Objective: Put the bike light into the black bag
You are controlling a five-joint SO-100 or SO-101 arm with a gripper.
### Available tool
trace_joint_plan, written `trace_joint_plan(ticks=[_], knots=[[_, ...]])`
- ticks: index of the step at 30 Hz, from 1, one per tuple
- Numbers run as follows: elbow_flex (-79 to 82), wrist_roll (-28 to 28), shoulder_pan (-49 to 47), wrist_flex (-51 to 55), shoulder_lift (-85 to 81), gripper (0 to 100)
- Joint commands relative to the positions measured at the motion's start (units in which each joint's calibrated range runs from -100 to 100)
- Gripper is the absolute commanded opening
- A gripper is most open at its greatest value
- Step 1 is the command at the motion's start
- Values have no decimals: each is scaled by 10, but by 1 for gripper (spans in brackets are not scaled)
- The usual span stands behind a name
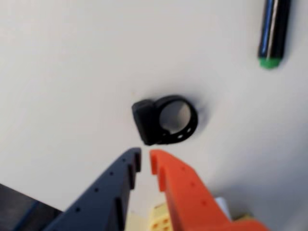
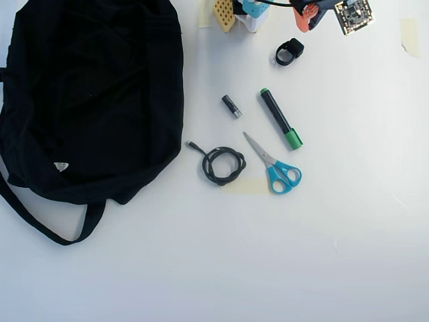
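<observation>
Wrist view is putting your fingers (image 1: 145, 161) nearest of all: the dark blue one and the orange one are sitting almost together, only a thin slit between their tips, and they are gripping nothing. Just beyond those tips the bike light (image 1: 163, 120) is lying on the white bench (image 1: 62, 77), its chunky body at the left and its strap loop beside it at the right. To take it well, you are probably needing to spread the fingers first, then come down so that one passes each side of the solid body rather than the soft loop, which looks likely to flex and slip. Farther off, the marker's green end (image 1: 269, 61) is peeking in at the top corner.

The overhead view is giving you what the wrist camera is missing: the black bag (image 2: 87, 94) is lying well apart from the bike light (image 2: 289, 51), at that view's left. Between them are lying a short cylinder (image 2: 231, 106), a coiled cable (image 2: 223, 165) and scissors (image 2: 276, 168), so a high carry is looking safer. It is not showing the finger gap clearly.
</observation>
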Motion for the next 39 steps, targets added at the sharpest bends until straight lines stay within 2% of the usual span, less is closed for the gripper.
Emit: trace_joint_plan(ticks=[1, 16, 28, 39], knots=[[17, -31, -26, -14, -9, 2], [145, -56, -45, -125, -9, 3], [147, -57, -45, -133, -9, 27], [150, -57, -46, -157, -8, 29]])
